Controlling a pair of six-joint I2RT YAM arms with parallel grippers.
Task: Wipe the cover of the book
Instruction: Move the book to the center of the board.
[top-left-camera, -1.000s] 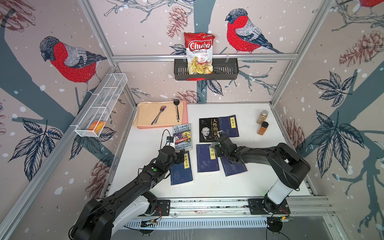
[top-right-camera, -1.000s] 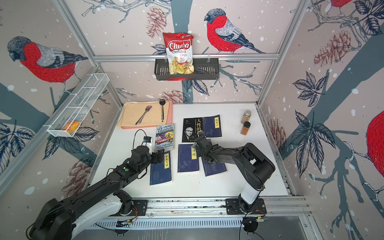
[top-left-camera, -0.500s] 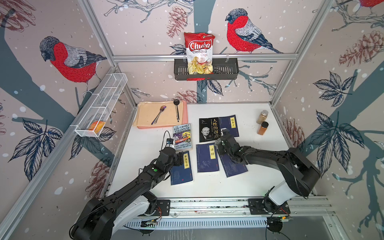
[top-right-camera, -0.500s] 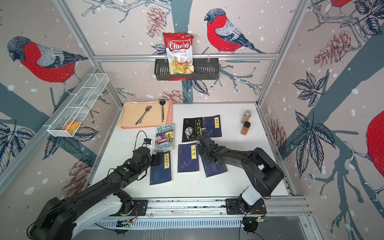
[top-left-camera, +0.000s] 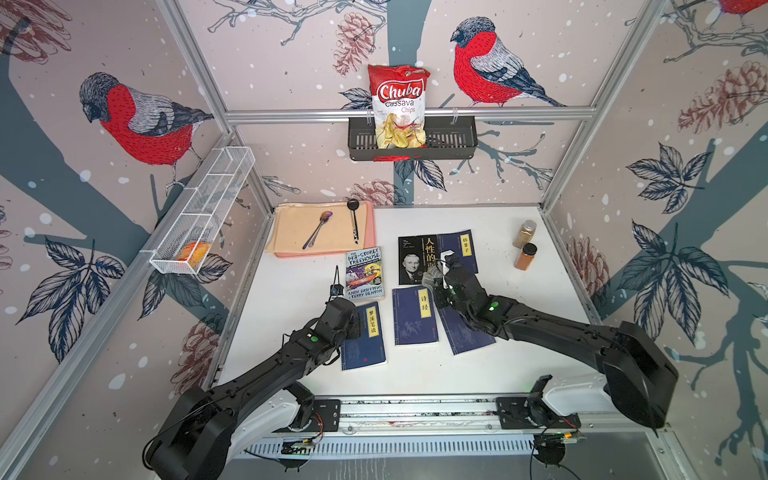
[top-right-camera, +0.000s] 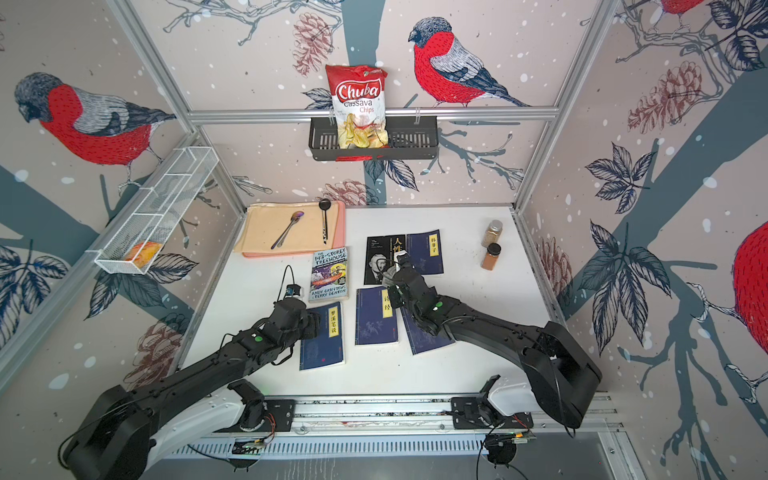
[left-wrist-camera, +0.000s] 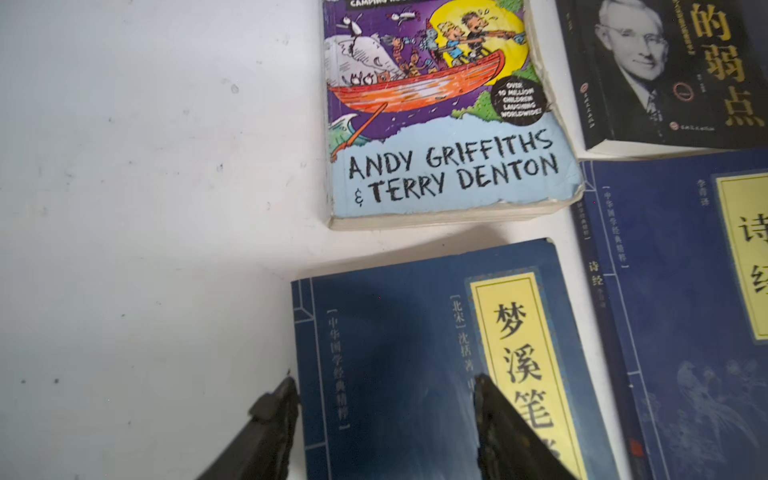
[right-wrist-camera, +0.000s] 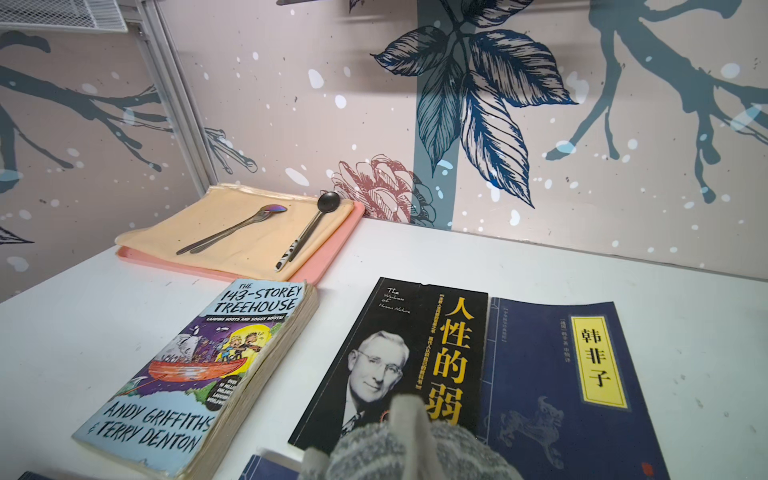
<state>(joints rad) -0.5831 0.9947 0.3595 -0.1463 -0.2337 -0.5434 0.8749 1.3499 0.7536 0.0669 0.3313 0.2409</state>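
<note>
A black book (top-left-camera: 411, 257) (right-wrist-camera: 399, 353) with a man's portrait lies flat at mid table among several other books. My right gripper (top-left-camera: 441, 277) is shut on a grey knitted cloth (top-left-camera: 431, 275) (right-wrist-camera: 415, 449), which sits at that book's near edge. The cloth hides the right fingertips in the right wrist view. My left gripper (left-wrist-camera: 384, 385) (top-left-camera: 356, 322) hangs open just above the far-left corner of a blue book with a yellow label (left-wrist-camera: 415, 332) (top-left-camera: 365, 336). Nothing is between its fingers (left-wrist-camera: 286, 390).
The Treehouse paperback (top-left-camera: 365, 274) lies left of the black book. Three more blue books (top-left-camera: 414, 316) (top-left-camera: 469, 336) (top-left-camera: 461, 249) lie around it, one under the right arm. A pink tray (top-left-camera: 370, 232) with cloth and spoons sits far left, and two spice jars (top-left-camera: 524, 245) stand far right.
My right jaws have closed on the grey cloth and that arm's elbow has swung out to the right. My left jaws have narrowed and that gripper has drawn back slightly.
</note>
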